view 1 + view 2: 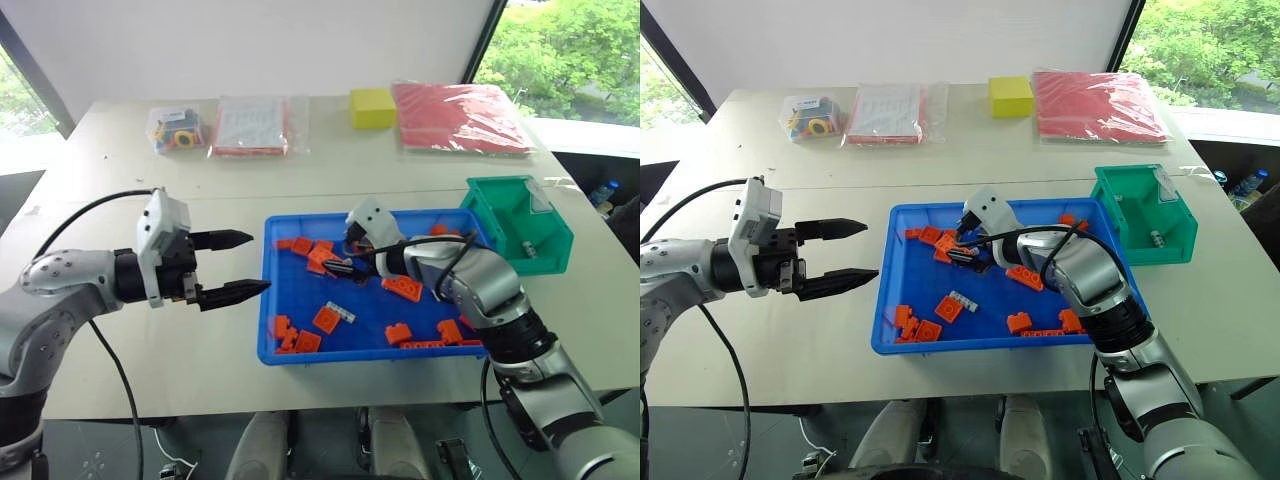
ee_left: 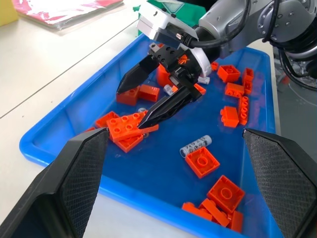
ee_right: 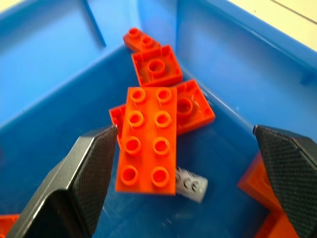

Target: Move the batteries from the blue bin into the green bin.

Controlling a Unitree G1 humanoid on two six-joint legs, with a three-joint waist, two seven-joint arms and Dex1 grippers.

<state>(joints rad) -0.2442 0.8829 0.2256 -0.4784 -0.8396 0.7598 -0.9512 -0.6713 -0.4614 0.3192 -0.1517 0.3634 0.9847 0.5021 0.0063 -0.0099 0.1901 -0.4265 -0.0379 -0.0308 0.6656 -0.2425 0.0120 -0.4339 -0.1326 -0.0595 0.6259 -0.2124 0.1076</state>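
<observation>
Here, right claw (image 2: 157, 97) gapes above bricks and a battery (image 3: 190, 184).

Bright, even daylight from the windows; soft shadows; right wrist view slightly blurred.

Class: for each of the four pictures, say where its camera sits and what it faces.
Left eye and right eye views: on the head, facing down over the blue bin, both arms showing.
Left wrist view: along the open left claw, facing the open right claw.
Right wrist view: along that claw, over orange bricks and a battery.
All four share the blue bin.
</observation>
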